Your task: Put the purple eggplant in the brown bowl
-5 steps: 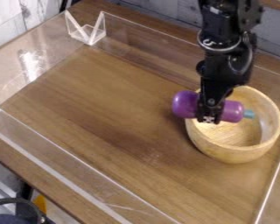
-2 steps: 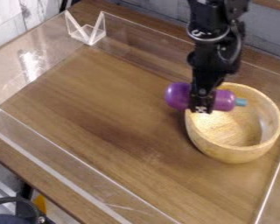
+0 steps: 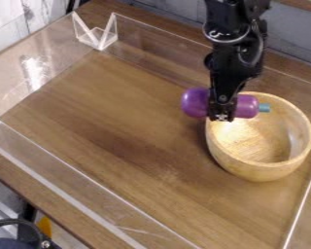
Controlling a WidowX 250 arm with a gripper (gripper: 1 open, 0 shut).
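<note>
The purple eggplant (image 3: 198, 102), clamped in the jaws of the gripper (image 3: 222, 109), has been carried slightly back from above the brown bowl (image 3: 259, 141) to its far-left rim, so release is judged premature.

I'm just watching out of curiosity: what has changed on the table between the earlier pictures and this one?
The gripper, shut on the purple eggplant, has carried it a little up and to the left in the picture, so it now hangs over the far-left rim of the brown bowl rather than lower against it. Nothing was let go. The bowl and the clear stand at the back stayed put.
</note>
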